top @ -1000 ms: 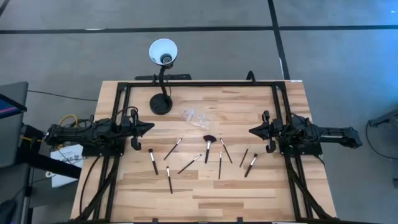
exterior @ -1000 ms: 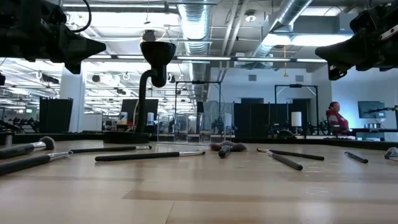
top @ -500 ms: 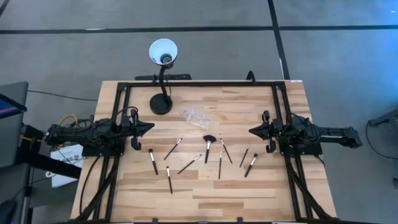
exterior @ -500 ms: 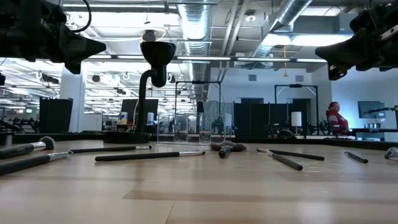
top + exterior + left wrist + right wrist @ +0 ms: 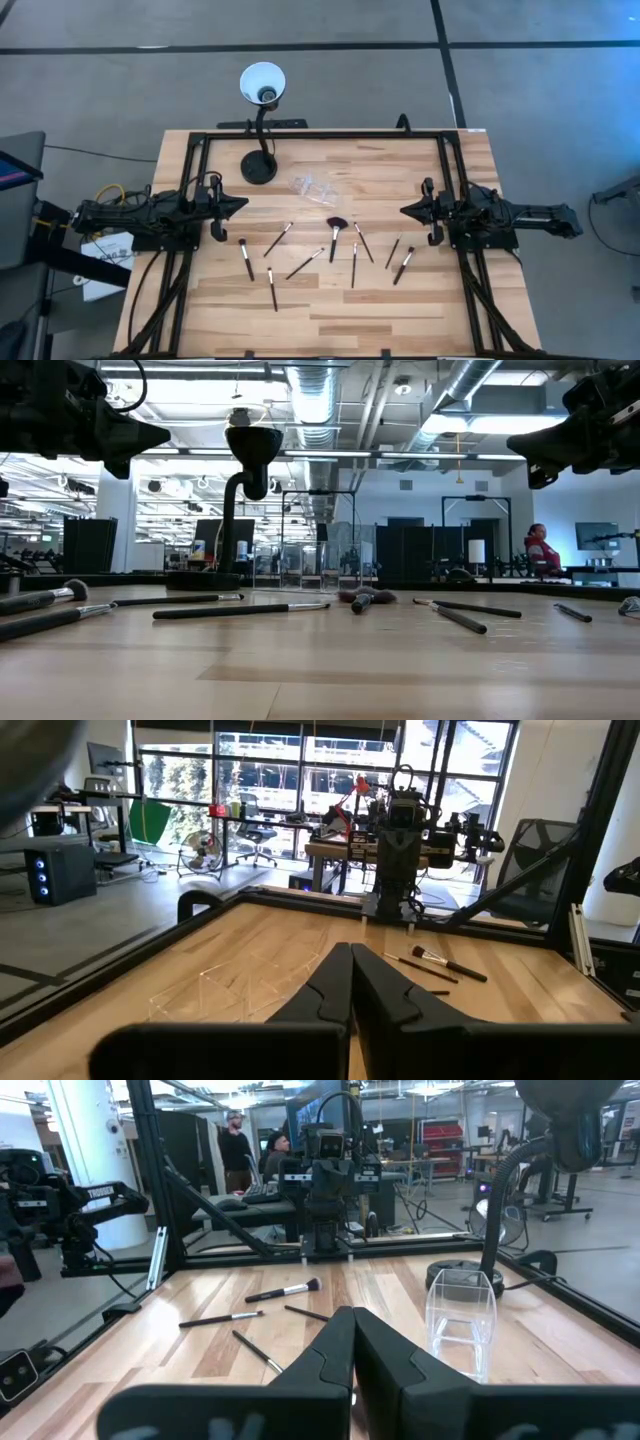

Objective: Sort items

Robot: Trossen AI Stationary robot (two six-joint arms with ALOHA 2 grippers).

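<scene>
Several slim makeup brushes [image 5: 305, 263] lie flat on the wooden table, spread in a loose band across its middle. They have dark handles and silvery ferrules. The fan-headed one [image 5: 335, 232] lies near the centre. In the low view the brushes [image 5: 240, 610] show as thin rods on the boards. My left gripper [image 5: 243, 205] hovers shut at the table's left side, above the table and clear of every brush. My right gripper [image 5: 404, 210] hovers shut at the right side, likewise clear. The wrist views show the left fingers [image 5: 350, 965] and the right fingers [image 5: 352, 1325] closed together.
A small clear plastic holder [image 5: 313, 187] lies beyond the brushes, toward the far edge. A black gooseneck lamp stands on its base [image 5: 259, 166] at the far left, its white shade [image 5: 262, 82] past the table's edge. A black frame [image 5: 320, 134] borders the table. A person [image 5: 538, 550] sits far off in the room.
</scene>
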